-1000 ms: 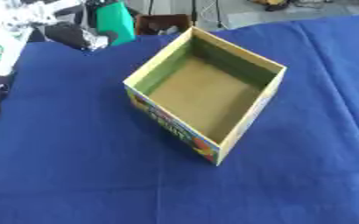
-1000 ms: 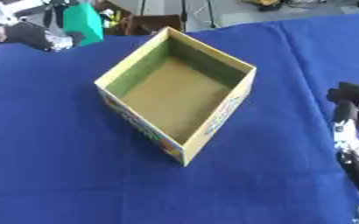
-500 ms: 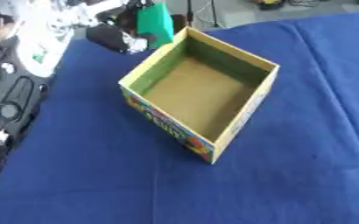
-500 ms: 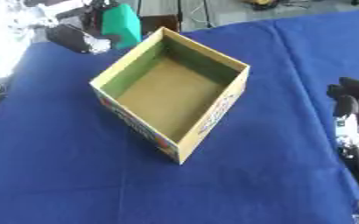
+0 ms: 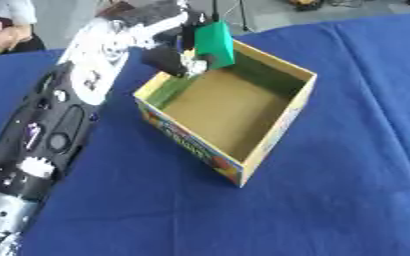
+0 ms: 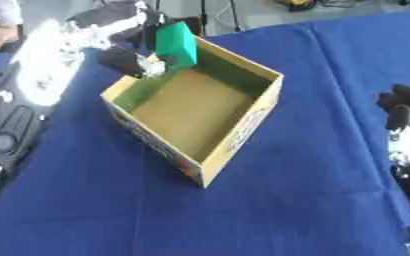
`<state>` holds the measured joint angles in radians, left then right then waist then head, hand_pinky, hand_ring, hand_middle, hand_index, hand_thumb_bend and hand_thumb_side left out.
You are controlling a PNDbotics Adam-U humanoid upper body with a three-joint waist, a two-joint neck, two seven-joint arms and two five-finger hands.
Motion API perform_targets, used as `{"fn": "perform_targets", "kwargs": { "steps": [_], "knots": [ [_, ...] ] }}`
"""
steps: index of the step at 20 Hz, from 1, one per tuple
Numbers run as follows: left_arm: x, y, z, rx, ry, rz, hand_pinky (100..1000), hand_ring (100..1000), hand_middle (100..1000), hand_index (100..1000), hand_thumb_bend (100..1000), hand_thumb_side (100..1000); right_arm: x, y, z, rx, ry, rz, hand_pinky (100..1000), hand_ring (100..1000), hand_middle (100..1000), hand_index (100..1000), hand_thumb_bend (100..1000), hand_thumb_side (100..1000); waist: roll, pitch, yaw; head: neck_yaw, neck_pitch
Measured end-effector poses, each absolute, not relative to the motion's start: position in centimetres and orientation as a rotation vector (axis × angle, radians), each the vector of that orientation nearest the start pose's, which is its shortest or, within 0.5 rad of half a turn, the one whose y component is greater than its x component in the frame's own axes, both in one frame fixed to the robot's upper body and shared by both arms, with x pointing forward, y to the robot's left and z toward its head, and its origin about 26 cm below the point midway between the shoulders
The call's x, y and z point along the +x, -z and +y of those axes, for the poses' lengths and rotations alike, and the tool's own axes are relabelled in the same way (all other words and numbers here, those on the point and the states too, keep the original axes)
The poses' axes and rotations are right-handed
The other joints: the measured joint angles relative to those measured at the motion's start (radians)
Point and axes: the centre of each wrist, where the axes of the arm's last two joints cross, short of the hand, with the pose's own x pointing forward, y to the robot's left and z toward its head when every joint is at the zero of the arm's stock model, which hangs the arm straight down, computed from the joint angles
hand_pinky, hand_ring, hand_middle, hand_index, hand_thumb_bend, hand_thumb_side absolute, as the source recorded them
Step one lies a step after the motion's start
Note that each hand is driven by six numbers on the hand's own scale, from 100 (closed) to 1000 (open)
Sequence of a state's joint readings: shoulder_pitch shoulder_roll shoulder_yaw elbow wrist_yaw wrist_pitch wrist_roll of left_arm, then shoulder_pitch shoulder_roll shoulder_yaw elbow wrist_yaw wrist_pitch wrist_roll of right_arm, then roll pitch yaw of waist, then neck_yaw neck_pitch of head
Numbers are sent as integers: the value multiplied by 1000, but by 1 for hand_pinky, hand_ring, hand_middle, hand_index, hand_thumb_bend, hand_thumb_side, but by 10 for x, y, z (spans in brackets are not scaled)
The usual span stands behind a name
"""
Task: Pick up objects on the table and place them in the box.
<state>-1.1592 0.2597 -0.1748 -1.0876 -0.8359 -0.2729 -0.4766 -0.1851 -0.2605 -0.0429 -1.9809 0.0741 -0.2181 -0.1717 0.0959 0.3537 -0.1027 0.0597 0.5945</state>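
The green block (image 5: 214,44) is pinched in your left hand (image 5: 175,54), upper middle of the frame, over the far corner of the box (image 5: 270,138), which holds nothing. Your right hand (image 6: 406,135) rests open at the right edge.

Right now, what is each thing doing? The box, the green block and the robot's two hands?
Box: open on top, nothing inside, standing on the blue cloth.
Green block: held up over the box's far corner.
Left hand: curled round the green block.
Right hand: idle at the right edge, holding nothing.
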Motion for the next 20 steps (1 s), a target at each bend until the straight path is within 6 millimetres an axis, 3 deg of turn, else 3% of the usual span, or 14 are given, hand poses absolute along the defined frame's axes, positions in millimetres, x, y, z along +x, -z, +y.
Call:
{"fn": "perform_targets", "kwargs": {
  "steps": [13, 15, 17, 18, 20],
  "knots": [
    [475, -260, 131, 825, 1756, -1741, 428, 553, 456, 503, 100, 521, 291, -165, -271, -302, -125, -2407, 842, 793, 612, 787, 100, 562, -6, 14, -14, 10, -8],
    [477, -256, 129, 807, 1766, -1730, 448, 577, 497, 582, 100, 530, 292, -165, -271, -299, -123, -2410, 843, 793, 611, 787, 100, 563, -6, 14, -15, 12, -8],
    [477, -253, 126, 790, 1776, -1727, 479, 630, 595, 712, 100, 562, 292, -165, -270, -295, -119, -2409, 842, 793, 611, 787, 100, 563, -7, 16, -15, 14, -10],
    [477, -252, 126, 784, 1780, -1725, 479, 630, 595, 712, 100, 562, 292, -165, -270, -295, -119, -2409, 842, 793, 611, 787, 100, 563, -7, 18, -15, 15, -12],
    [477, -250, 125, 776, 1795, -1719, 548, 719, 718, 853, 100, 657, 292, -166, -269, -294, -119, -2411, 843, 793, 611, 787, 100, 563, -9, 18, -15, 17, -15]
  ]
}}
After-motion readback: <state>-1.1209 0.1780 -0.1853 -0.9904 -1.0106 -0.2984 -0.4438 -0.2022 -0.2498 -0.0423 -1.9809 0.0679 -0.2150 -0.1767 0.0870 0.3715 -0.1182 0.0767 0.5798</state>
